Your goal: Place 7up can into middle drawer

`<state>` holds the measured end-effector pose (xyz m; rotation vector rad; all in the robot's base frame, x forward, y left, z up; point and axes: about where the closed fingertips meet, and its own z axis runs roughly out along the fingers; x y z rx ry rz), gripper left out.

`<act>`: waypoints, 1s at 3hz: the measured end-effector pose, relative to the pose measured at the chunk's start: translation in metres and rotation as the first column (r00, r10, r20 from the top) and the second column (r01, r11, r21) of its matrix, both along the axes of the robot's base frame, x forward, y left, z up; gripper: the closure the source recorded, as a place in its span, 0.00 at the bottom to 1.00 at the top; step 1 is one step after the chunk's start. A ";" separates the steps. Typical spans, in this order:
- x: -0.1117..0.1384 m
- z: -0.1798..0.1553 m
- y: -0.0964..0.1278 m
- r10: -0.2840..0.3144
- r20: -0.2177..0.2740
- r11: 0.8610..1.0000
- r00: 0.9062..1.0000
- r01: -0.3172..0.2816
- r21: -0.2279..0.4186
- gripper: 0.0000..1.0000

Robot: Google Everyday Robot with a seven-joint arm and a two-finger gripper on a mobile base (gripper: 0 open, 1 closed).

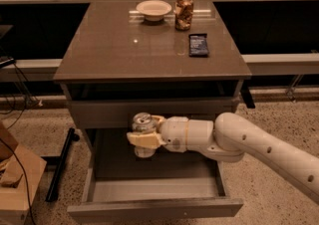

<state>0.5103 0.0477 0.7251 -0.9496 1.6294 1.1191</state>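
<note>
Single camera view, task in its closing stage. The pincer [142, 141] sits just below the front edge of the bench [124, 45], reached in from the bench's right side on the pale arm [259, 147]. It is closed around the soda can [142, 119], gripping the can's body at mid-height. The silver top shows above the pincer and the base shows beneath it. The can stands upright.

The drawer [154, 208] is pulled out well forward of the bench, with its grey floor bare towards the front lip. The can hangs over the shadowed rear part of this tray, directly under the bench front. Whether its base touches the floor there cannot be told.

Done, as judged from this view: the can is grasped, off the bench top, and within the drawer opening. Left to do: set the can on the drawer floor, open the pincer and draw the arm clear.

On the bench top, towards the back, stand a bowl [153, 9] and a brown can [184, 12]. A dark packet [198, 45] lies nearer the bench's right edge.
</note>
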 end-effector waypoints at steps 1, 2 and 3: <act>0.021 -0.063 0.000 -0.051 -0.105 0.998 0.993 0.055 0.040 1.00; 0.021 -0.084 0.003 -0.051 -0.146 0.996 0.988 0.061 0.063 1.00; 0.023 -0.095 0.002 -0.081 -0.143 0.995 0.986 0.072 -0.072 1.00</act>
